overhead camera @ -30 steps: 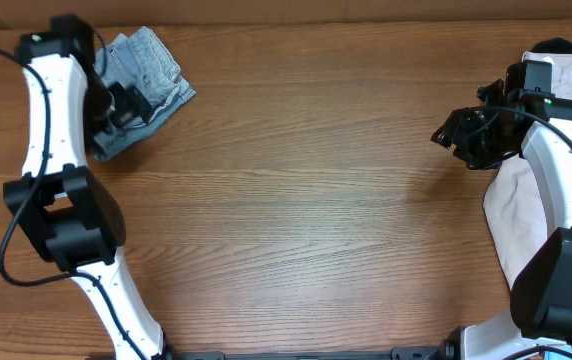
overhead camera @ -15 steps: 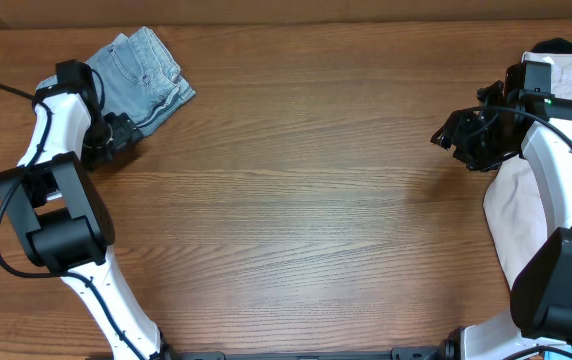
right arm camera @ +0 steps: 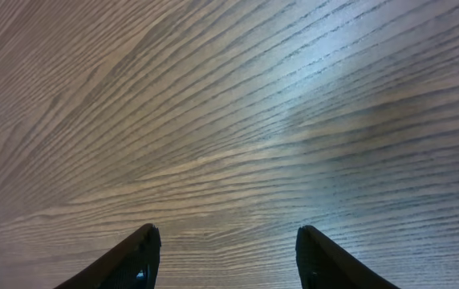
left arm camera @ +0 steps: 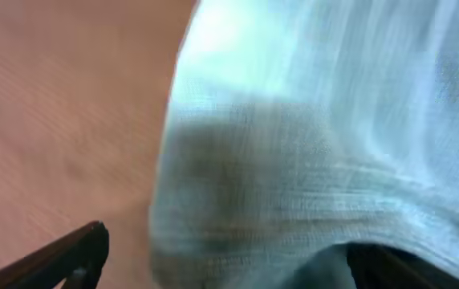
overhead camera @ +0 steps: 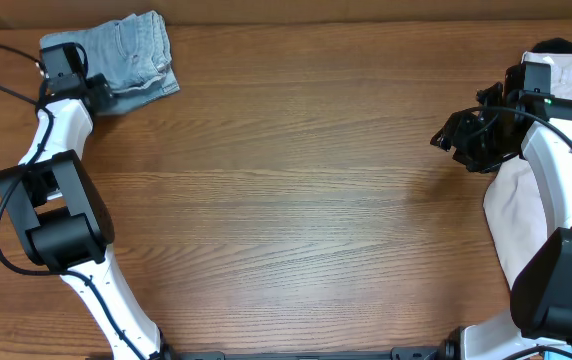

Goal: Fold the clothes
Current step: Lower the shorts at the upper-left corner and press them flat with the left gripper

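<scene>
The left gripper sits at the near edge of the denim shorts. In its wrist view the two dark fingertips stand far apart at the bottom corners of the frame, so the jaws are wide open. Pale blue cloth bulges into the gap between them, and nothing shows them pinching it, though that view is blurred and hides finer detail. From overhead the shorts lie at the far-left corner of the table as a compact, roughly rectangular bundle with stitched seams showing on top, which looks folded rather than spread out. The left arm reaches up along the table's left side to them. Across the table the right gripper hovers over bare wood. Its wrist view shows both fingers parted with only wood grain between them, so it holds nothing. A white cloth lies under that arm at the right edge. My reading is that the folding of the shorts is at or near its end, and the step in hand is parking or squaring the bundle in its corner. The next move would call for lifting the left gripper clear without snagging the top layer and pulling the fold open.
</scene>
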Robot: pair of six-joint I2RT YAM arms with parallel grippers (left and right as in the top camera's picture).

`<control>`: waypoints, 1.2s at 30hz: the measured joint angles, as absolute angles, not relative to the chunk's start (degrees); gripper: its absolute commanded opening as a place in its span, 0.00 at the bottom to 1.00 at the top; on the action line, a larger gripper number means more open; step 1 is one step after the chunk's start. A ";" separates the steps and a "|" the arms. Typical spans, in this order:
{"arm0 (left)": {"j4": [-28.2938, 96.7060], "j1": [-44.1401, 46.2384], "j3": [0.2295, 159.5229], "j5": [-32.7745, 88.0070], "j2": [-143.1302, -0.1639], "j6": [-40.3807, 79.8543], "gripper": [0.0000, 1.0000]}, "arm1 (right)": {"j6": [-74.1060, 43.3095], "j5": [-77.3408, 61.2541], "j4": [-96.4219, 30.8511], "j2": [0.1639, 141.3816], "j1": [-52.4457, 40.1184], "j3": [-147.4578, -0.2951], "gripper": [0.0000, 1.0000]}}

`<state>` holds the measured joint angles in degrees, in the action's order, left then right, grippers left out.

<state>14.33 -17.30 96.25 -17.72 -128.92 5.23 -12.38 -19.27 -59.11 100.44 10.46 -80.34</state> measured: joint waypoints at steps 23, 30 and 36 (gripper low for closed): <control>23.53 -18.50 97.78 -17.78 -132.00 1.74 1.00 | -12.36 -19.27 -58.00 100.44 10.48 -80.34 0.59; 14.13 -20.82 97.27 -17.08 -132.35 1.50 1.00 | -12.36 -19.27 -58.24 100.44 10.48 -80.34 0.59; 14.79 -22.35 97.27 -16.95 -132.35 1.08 1.00 | -11.46 -19.25 -57.30 100.44 10.46 -80.34 0.63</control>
